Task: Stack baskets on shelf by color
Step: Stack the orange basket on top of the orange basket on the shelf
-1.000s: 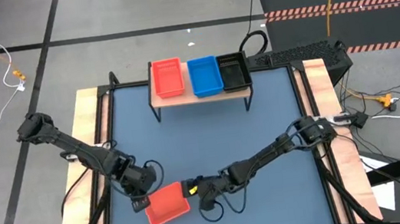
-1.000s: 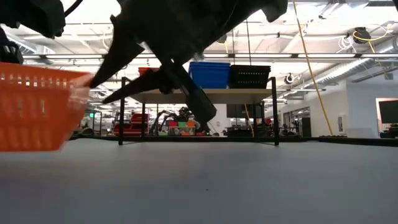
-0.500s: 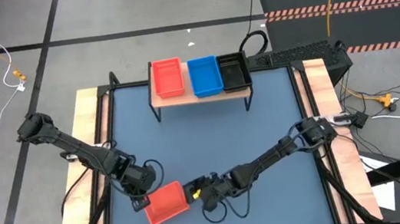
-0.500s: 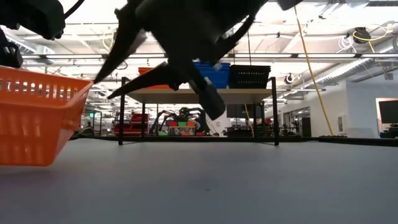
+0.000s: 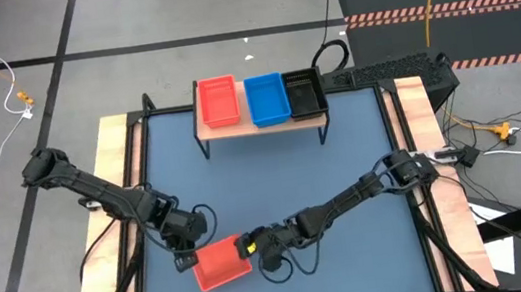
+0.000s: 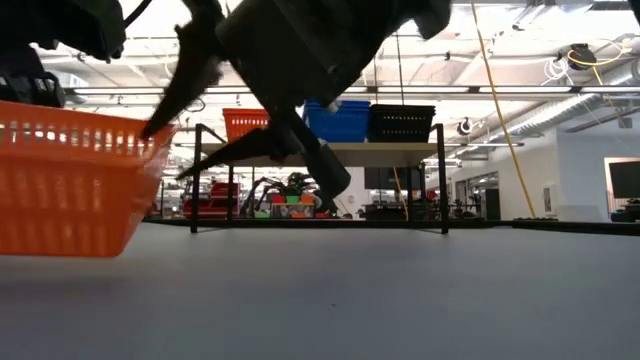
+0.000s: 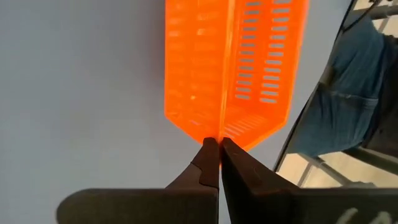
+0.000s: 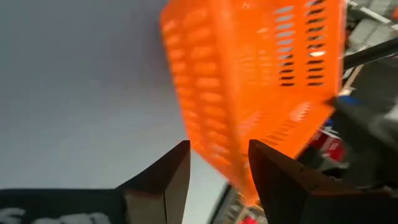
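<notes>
A red basket (image 5: 221,263) sits near the table's near edge, left of the middle; it also shows in the low view (image 6: 70,190). My left gripper (image 5: 187,261) is shut on its left end. My right gripper (image 5: 251,249) is open at its right end, and the basket's end wall (image 8: 249,93) stands between and ahead of the two fingers. Whether they touch it cannot be told. On the wooden shelf (image 5: 260,128) at the far edge stand red (image 5: 217,102), blue (image 5: 266,99) and black (image 5: 304,93) baskets side by side. My left gripper pinches the rim of the red basket's left end wall (image 7: 219,134) between its two fingers, one inside the basket and one outside. It comes from the table's left, slanting down. The basket reaches away from the fingers toward the right; whether its bottom is clear of the table cannot be told.
Bare blue table top lies between the basket and the shelf. Wooden rails (image 5: 123,174) run along the table's left and right sides. A black cable loop (image 5: 282,272) hangs by my right wrist. A person's leg (image 7: 348,87) shows beyond the table.
My left gripper has carried the red basket a little toward the table's right and far side. My right gripper first drew back toward the near right, then came in again to the basket's right end, fingers open throughout.
</notes>
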